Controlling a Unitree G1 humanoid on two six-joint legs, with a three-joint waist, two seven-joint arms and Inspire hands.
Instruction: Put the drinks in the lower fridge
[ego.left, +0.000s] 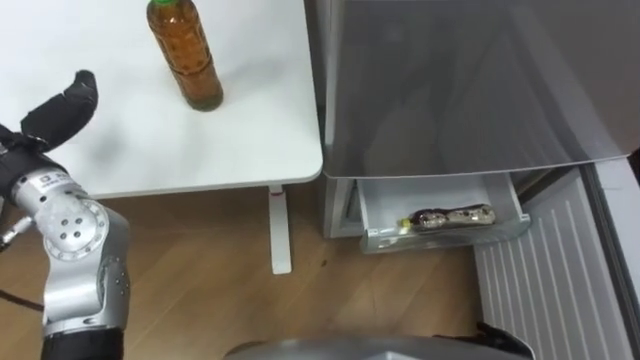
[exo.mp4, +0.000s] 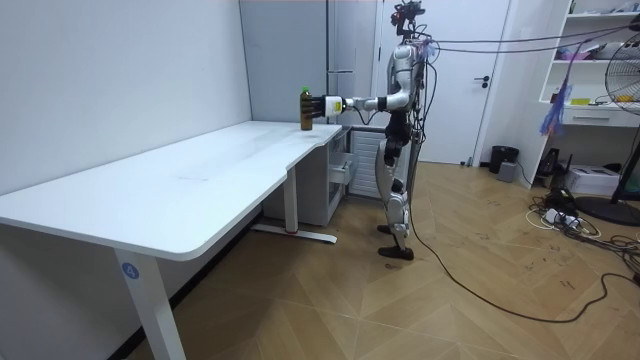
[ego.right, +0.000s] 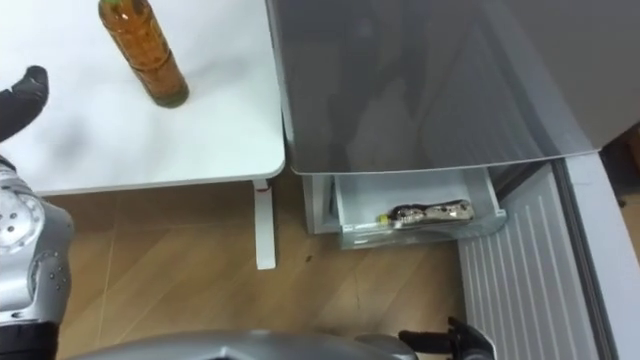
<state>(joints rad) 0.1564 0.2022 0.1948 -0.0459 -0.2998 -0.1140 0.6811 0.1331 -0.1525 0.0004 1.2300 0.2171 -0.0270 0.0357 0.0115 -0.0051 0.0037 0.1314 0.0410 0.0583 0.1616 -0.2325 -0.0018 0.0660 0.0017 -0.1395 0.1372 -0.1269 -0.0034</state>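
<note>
Left eye view: fingers (ego.left: 80, 88) of the left hand (ego.left: 55, 112) were spread wide open, empty, near the upright bottle (ego.left: 185, 55) on the table (ego.left: 250, 120). Nearly full, it looked heavy, stiff and slick; its ribbed middle offered the best hold.

An amber drink bottle (ego.left: 185, 55) with a green cap stands upright on the white table (ego.left: 250, 130), at about 11 o'clock in the eye views, near the table's edge beside the fridge. The lower fridge drawer (ego.left: 375, 215) stands pulled open at about 4 o'clock. In it a second, darker bottle (ego.left: 450, 217) lies on its side, lengthwise along the drawer.
</note>
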